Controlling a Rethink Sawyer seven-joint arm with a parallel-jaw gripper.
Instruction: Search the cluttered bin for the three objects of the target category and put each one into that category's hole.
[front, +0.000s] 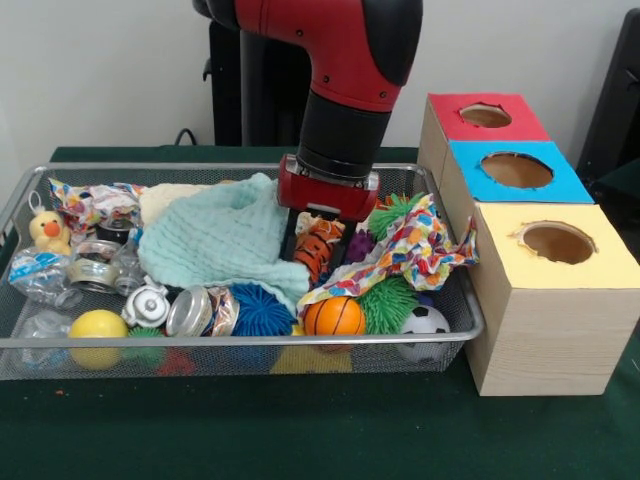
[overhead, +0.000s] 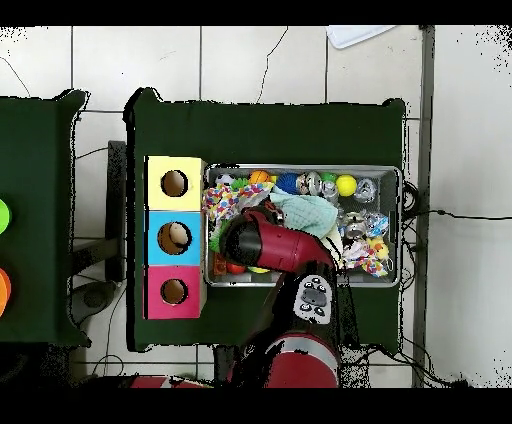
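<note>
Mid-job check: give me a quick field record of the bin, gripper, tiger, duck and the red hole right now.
bin: wire basket, crowded with balls, cans, cloths
gripper: down inside the bin, its black fingers on either side of the striped tiger
duck: yellow duck at the bin's end farthest from the boxes, untouched
red hole: on the farthest box, looks empty
cloth: mint cloth beside the gripper

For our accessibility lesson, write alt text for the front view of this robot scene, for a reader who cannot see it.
A red and black robot arm reaches down into a wire mesh basket of toys, its tool around a striped plush tiger beside a mint cloth. A yellow plush duck sits at the basket's left end; right stands a wooden box with red, blue and yellow holes.
</note>
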